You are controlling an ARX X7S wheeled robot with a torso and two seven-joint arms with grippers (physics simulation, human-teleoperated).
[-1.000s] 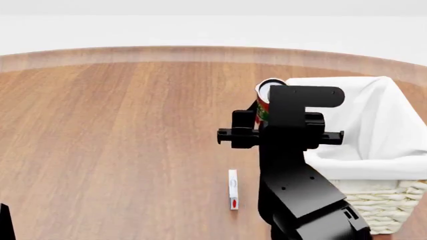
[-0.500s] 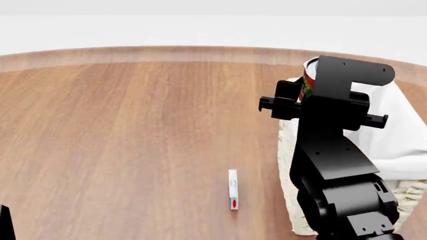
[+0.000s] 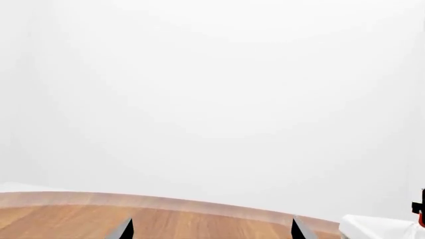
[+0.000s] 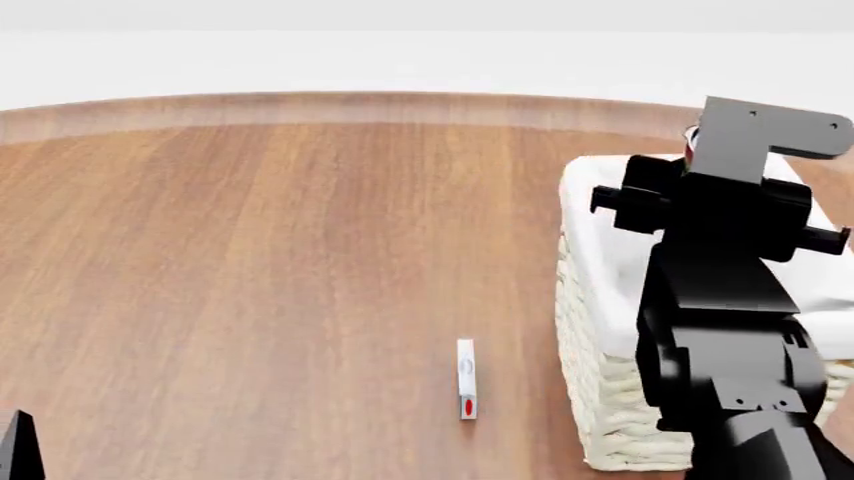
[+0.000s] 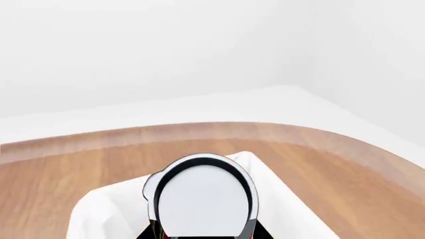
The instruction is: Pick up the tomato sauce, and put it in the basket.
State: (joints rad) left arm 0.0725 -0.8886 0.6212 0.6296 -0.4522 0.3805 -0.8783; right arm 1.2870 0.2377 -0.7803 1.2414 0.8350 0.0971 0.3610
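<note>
Tomato sauce (image 5: 201, 199) sits clamped in our right gripper (image 4: 721, 215), already lifted off the table (image 4: 267, 260) and held above the basket (image 4: 601, 400); lowering and letting go remain. Farther off, our left gripper (image 3: 211, 230) waits with fingertips apart, empty.

1. We count one tomato sauce (image 5: 202, 199) can, sitting in the right pincer (image 4: 694, 150), which is closed around it.
2. We count one basket (image 4: 597, 330), directly beneath that pincer.
3. We count one small white packet with a red mark (image 4: 466, 378), lying on the table well to the left of the pincer and nearer the robot.
4. We count one wooden table (image 4: 267, 260).
5. We count two pincers; the left pincer (image 3: 211, 230) shows only two dark fingertips, spread apart.
</note>
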